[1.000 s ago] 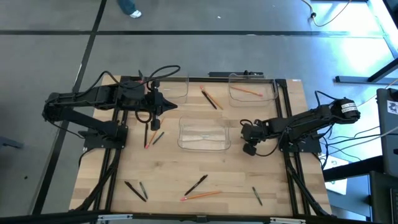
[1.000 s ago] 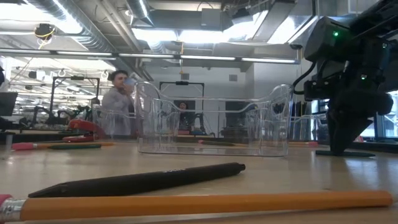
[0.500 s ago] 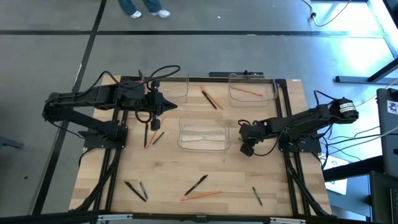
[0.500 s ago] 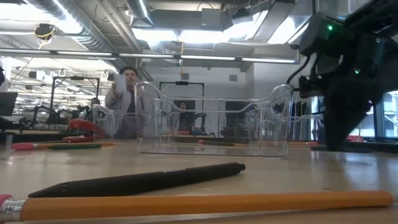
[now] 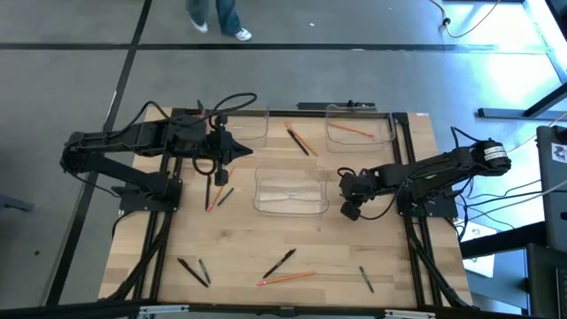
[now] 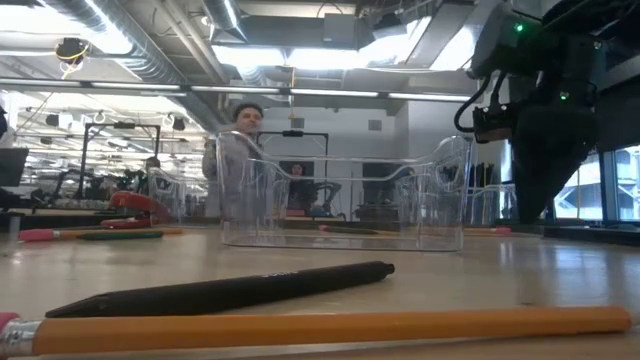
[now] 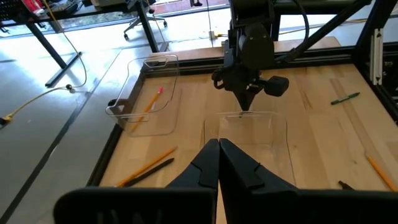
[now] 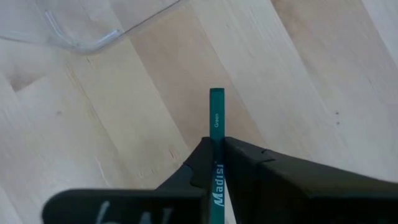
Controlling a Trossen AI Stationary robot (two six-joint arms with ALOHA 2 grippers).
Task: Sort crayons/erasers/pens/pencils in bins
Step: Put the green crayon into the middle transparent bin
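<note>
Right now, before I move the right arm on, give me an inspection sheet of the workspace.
Surface: wooden table, scattered with sticks.
Job's things: middle bin looks empty; far right bin holds one pencil; pencil and pen lie near the front edge.
Clutter: a red stapler at the far left.
Grippers: right gripper shut on a green crayon, beside the middle bin; left gripper shut, empty, waiting at the left.
Cables: black loops over the left arm.
Surroundings: a person beyond the table.
</note>
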